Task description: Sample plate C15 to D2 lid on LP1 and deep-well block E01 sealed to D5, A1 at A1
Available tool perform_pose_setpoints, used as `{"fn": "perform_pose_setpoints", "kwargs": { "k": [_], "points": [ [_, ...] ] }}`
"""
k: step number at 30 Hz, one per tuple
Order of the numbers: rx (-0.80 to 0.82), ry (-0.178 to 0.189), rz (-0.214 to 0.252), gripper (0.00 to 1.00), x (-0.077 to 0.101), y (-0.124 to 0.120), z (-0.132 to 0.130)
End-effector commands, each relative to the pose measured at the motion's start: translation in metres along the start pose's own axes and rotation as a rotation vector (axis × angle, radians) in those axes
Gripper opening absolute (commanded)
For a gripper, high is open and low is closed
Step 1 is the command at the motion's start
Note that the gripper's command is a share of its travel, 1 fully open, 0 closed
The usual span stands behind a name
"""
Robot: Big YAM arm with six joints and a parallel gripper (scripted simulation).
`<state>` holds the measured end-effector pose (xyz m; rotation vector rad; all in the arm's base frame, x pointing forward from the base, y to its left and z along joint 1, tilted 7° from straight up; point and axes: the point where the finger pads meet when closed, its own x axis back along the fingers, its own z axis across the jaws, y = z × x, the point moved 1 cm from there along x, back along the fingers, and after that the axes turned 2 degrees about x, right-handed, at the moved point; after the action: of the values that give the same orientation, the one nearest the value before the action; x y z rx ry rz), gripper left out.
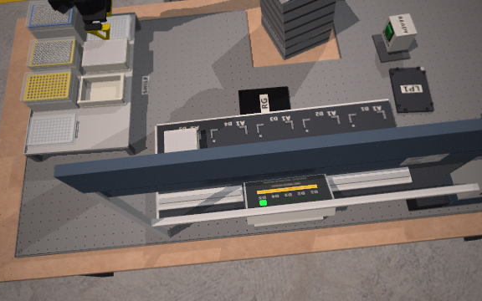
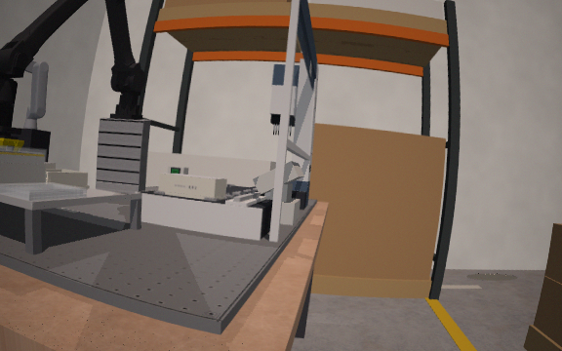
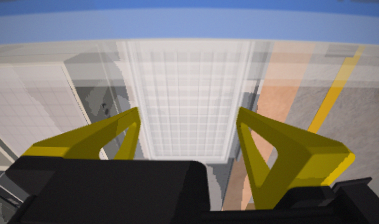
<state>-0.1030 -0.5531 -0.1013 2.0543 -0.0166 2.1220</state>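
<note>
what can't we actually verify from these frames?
- ID labels: none legible in any view, so the clear-lidded plate the gripper is shut on can't be confirmed as C15.
- Top view: the arm hides part of that plate.
- D5: the white block is partly cut off by the blue gantry beam; its A1 corner and seal can't be made out.
- Exterior view: the shelf is cut off at the left edge, and the deck positions are hidden.
</note>
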Motion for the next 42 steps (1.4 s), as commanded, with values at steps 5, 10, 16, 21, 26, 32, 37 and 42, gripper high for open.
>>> {"fn": "perform_pose_setpoints", "kwargs": {
  "k": [5,10,16,21,26,32,37,42],
  "points": [
    [0.007,0.000,-0.021,0.00,-0.001,0.014,0.008],
    [0.007,0.000,-0.021,0.00,-0.001,0.014,0.008],
    [0.007,0.000,-0.021,0.00,-0.001,0.014,0.008],
    [0.007,0.000,-0.021,0.00,-0.001,0.014,0.008],
    [0.007,0.000,-0.021,0.00,-0.001,0.014,0.008],
    [0.007,0.000,-0.021,0.00,-0.001,0.014,0.008],
    [0.008,0.001,-0.010,0.00,0.006,0.010,0.008],
    [0.010,0.000,-0.027,0.00,0.028,0.010,0.008]
  ]
}}
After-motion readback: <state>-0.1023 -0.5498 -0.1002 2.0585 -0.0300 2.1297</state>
